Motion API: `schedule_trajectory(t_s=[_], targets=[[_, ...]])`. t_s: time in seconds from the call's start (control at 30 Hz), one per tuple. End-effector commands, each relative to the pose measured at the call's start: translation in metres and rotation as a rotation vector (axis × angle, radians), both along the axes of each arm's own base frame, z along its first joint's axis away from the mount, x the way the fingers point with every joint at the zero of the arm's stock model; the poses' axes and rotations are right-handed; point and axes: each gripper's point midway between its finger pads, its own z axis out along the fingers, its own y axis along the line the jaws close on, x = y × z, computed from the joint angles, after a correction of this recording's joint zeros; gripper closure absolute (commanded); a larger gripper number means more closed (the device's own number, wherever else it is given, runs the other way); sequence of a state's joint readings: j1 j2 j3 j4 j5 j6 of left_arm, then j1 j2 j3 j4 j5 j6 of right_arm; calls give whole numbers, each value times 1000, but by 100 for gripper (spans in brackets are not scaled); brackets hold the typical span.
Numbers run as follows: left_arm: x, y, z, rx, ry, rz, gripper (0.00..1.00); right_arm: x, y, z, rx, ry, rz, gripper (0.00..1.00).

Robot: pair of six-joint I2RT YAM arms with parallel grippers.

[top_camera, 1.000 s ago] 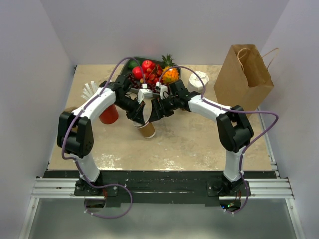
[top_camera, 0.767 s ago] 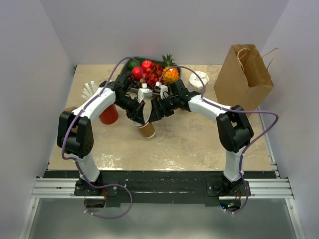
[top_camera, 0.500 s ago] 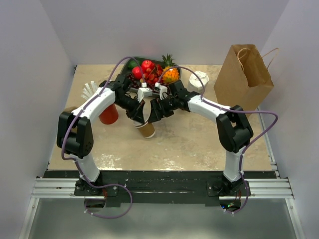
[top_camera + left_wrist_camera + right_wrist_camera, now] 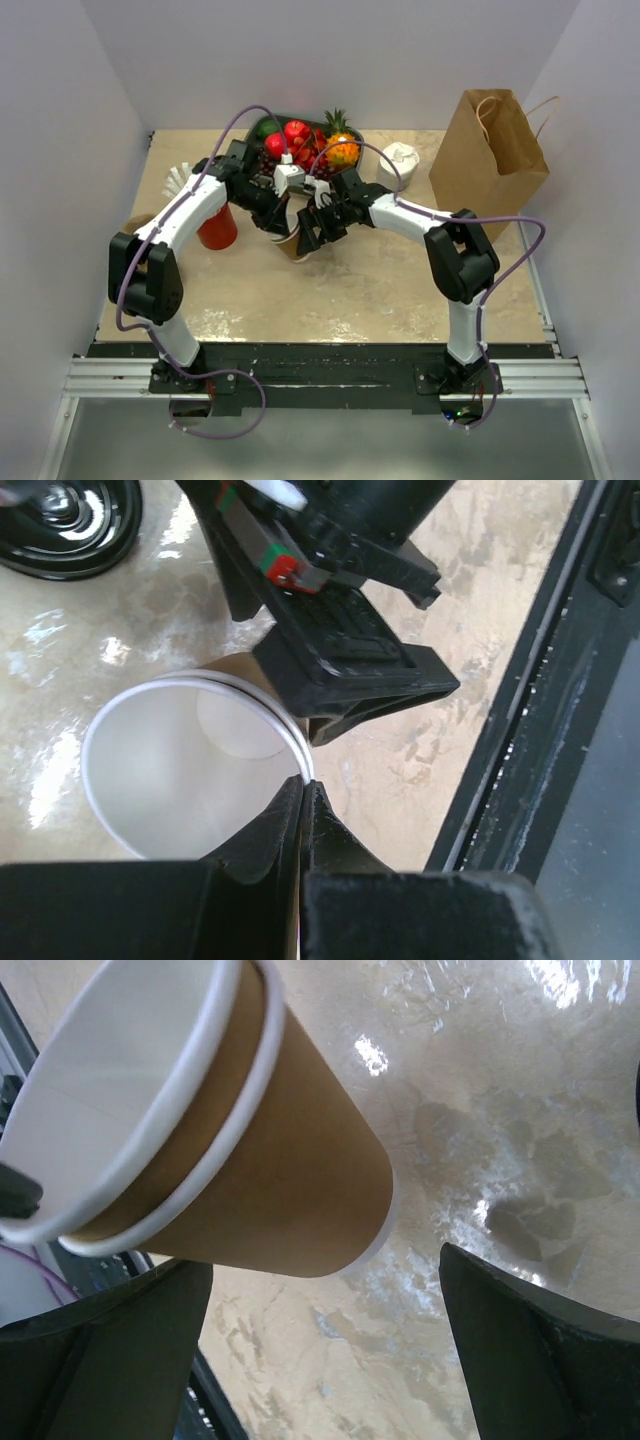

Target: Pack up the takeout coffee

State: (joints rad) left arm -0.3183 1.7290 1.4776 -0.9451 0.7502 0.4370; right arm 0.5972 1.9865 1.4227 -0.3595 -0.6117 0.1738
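While the left gripper [image 4: 305,792] bites shut on the white rim of the takeout coffee [image 4: 180,770], the right gripper [image 4: 320,1295] stands at full spread, one finger either side of the brown wall, squeezing nothing! And look, the right wrist view shows two rims: a doubled cup, one kraft shell nested in another, with no lid on. The black lid [image 4: 60,525] lies on the table [image 4: 470,570], at ten o'clock of the cup in the left wrist view. From above, the cup sits mid-table between the two wrists, with the red cup [image 4: 217,228] at nine o'clock, the heap of fruit [image 4: 297,132] at twelve and the paper bag [image 4: 490,150] off at two, well apart.

My read: a handover, or a steadying hold. To do it well, the right fingers should close low on the outer wall, square and gentle, because paper buckles. The left should hold its pinch until that grip is firm, or the cup tips. The lid wants seating before any trip to the bag.

Writing? None readable: cup and bag look like plain kraft, with no logo I can make out.
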Motion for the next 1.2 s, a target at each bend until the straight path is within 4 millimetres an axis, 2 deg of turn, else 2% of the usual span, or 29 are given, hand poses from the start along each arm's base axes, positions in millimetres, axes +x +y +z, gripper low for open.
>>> schedule_trajectory(t_s=[0.0, 0.07, 0.17, 0.27, 0.37, 0.4, 0.43, 0.47, 0.5, 0.63, 0.73, 0.93, 1.0, 1.03, 1.17], targets=[[25, 2, 26, 21, -140, 61, 100, 15, 15, 36, 79, -194, 142, 1], [31, 6, 27, 32, -157, 81, 100, 21, 22, 57, 113, -331, 216, 1], [42, 14, 28, 55, -185, 123, 100, 29, 22, 68, 128, -477, 272, 1], [54, 23, 21, 104, -199, 165, 100, 29, 19, 67, 119, -522, 299, 1], [73, 33, 19, 165, -265, 201, 100, 26, 14, 76, 118, -561, 309, 1], [81, 35, 22, 179, -295, 207, 100, 24, 12, 88, 127, -592, 308, 1], [87, 37, 18, 203, -302, 210, 100, 21, 10, 89, 123, -598, 310, 1], [98, 42, 22, 235, -335, 226, 100, 21, 8, 93, 120, -619, 316, 1], [104, 45, 14, 265, -336, 213, 100, 20, 4, 101, 115, -645, 309, 1], [122, 55, 3, 350, -363, 216, 100, 18, -7, 114, 91, -682, 308, 1], [133, 58, -4, 390, -383, 215, 100, 20, -17, 116, 67, -676, 285, 1], [144, 58, -17, 448, -409, 198, 100, 29, -34, 116, 45, -640, 211, 1], [145, 58, -18, 449, -411, 202, 93, 31, -37, 119, 46, -635, 194, 1], [146, 58, -19, 448, -412, 201, 84, 31, -38, 119, 45, -634, 190, 1], [146, 56, -16, 445, -423, 202, 71, 34, -41, 120, 45, -633, 177, 1]])
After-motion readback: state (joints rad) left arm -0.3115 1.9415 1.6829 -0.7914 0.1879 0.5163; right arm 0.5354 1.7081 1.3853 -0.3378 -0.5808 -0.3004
